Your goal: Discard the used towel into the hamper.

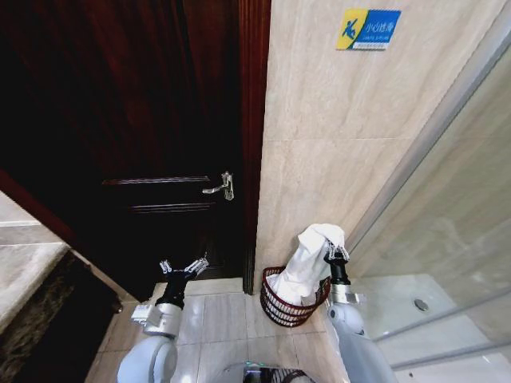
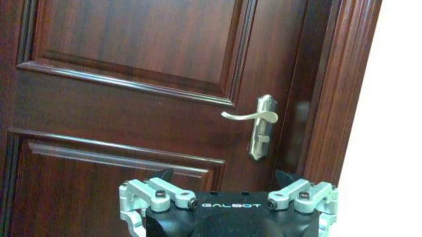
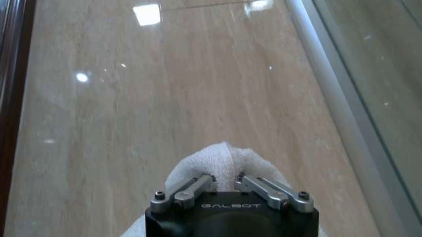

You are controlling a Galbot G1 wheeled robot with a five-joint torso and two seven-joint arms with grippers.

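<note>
A white towel [image 1: 307,259] hangs from my right gripper [image 1: 336,253], which is shut on its top end above the hamper [image 1: 275,306]. The towel's lower part drapes down into the dark wicker basket on the floor by the wall corner. In the right wrist view the fingers [image 3: 197,185] pinch the towel [image 3: 224,158] in front of the beige tile wall. My left gripper [image 1: 183,269] is raised and open in front of the dark wooden door, holding nothing; its fingers [image 2: 158,190] stand wide apart below the door handle [image 2: 254,117].
A dark wooden door [image 1: 144,120] with a metal handle [image 1: 222,187] is at the left. The beige tile wall [image 1: 335,136] bears a blue-yellow sign [image 1: 367,29]. A glass shower partition [image 1: 447,199] stands at the right. A stone counter [image 1: 24,279] is at the far left.
</note>
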